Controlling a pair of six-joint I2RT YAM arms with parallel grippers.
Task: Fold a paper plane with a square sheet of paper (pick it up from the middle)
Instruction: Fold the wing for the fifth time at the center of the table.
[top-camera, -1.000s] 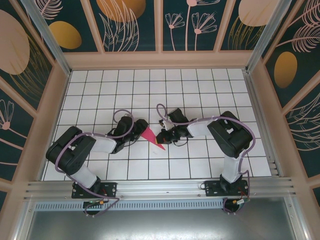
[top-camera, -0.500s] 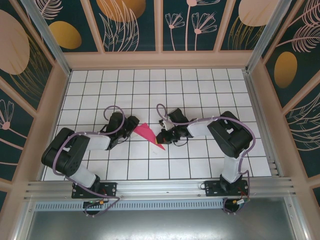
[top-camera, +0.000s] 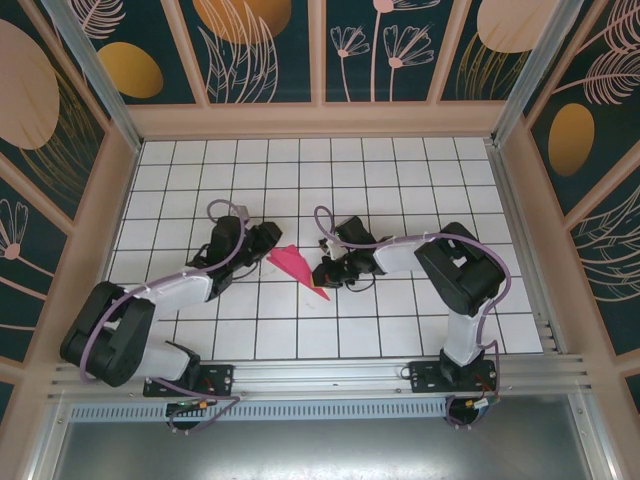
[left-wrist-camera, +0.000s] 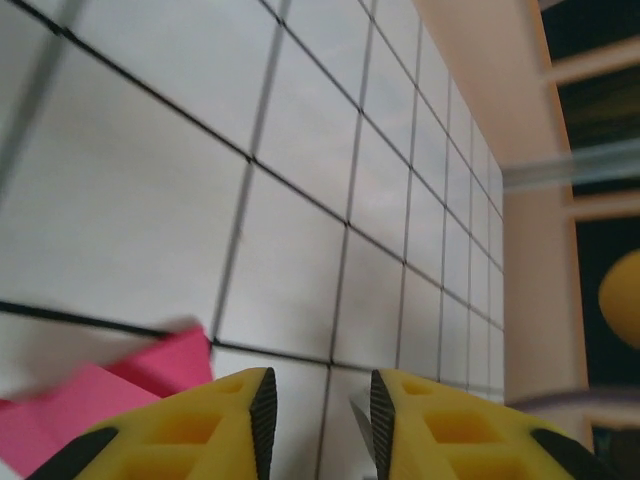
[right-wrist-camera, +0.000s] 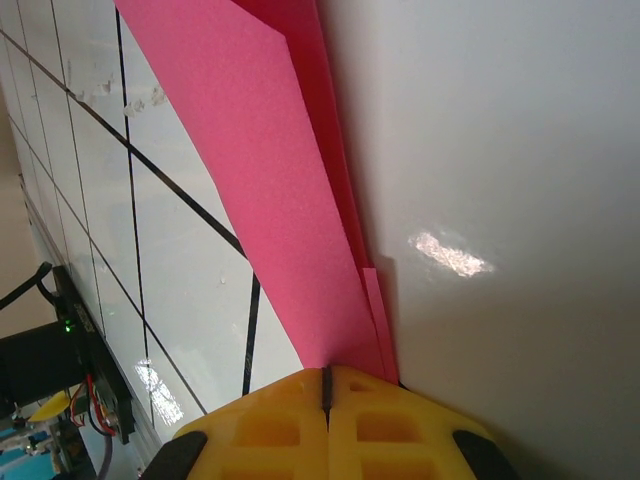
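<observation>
Paper plane (top-camera: 296, 266) pinched in right fingers (right-wrist-camera: 270, 420); left fingers (left-wrist-camera: 190, 430) apart, empty, raised beside it.

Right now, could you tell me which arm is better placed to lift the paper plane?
Right: the right gripper is shut on the paper plane; the left gripper is open beside it.

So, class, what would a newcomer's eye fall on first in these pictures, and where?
The magenta-pink paper plane stands out in the middle of the white grid table. The right arm's yellow fingers are shut on its narrow end; the left arm's yellow fingers stand apart beside its wide end.
</observation>
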